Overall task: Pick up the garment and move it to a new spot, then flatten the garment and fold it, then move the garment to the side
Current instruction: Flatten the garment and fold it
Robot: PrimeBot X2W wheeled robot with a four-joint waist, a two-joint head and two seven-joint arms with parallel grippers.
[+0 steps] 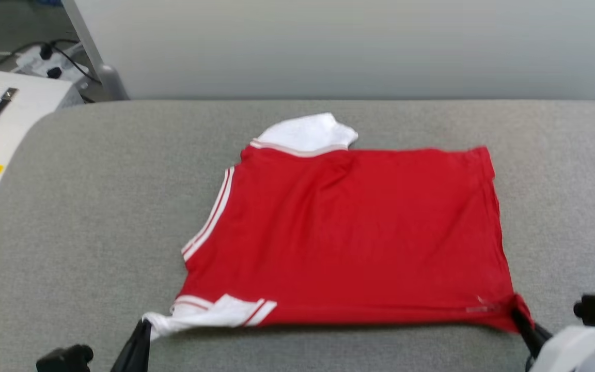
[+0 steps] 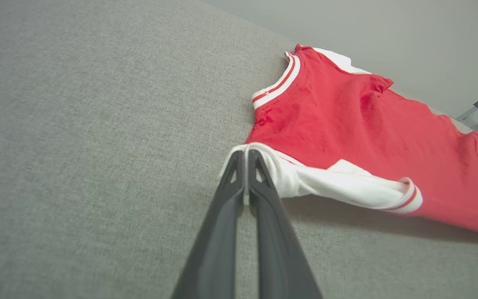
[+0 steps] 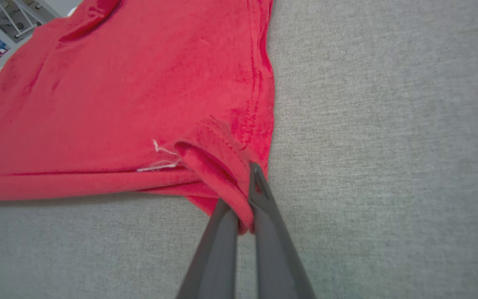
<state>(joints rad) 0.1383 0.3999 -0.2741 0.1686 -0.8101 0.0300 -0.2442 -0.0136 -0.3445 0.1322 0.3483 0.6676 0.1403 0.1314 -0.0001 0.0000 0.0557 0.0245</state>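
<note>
Lying spread on the grey fabric-covered bench (image 1: 96,206), the garment (image 1: 349,237) is seen near the middle of it, its near edge drawn close to the robot and raised slightly, so that a shadow is cast beneath it in both wrist views. The left tool (image 1: 142,328) is closed on the bunched end of the near white sleeve (image 1: 215,312), the fingers pressed together with a sliver of white cloth pinched between them. The right tool (image 1: 522,315) is clamped on the red hem corner at the opposite end; one fingertip is buried under a fold of cloth, so only the other tip can be made out in the right wrist view. A loose white thread (image 3: 160,160) is visible just beside that grip. The far sleeve (image 1: 308,132) is partly tucked behind the red body, and only its crumpled white end is shown. Both arms are cut off by the lower edge of the head view. A white box (image 1: 3,113) with a dark strap and some cables (image 1: 49,62) are glimpsed beyond the bench's left corner.
</note>
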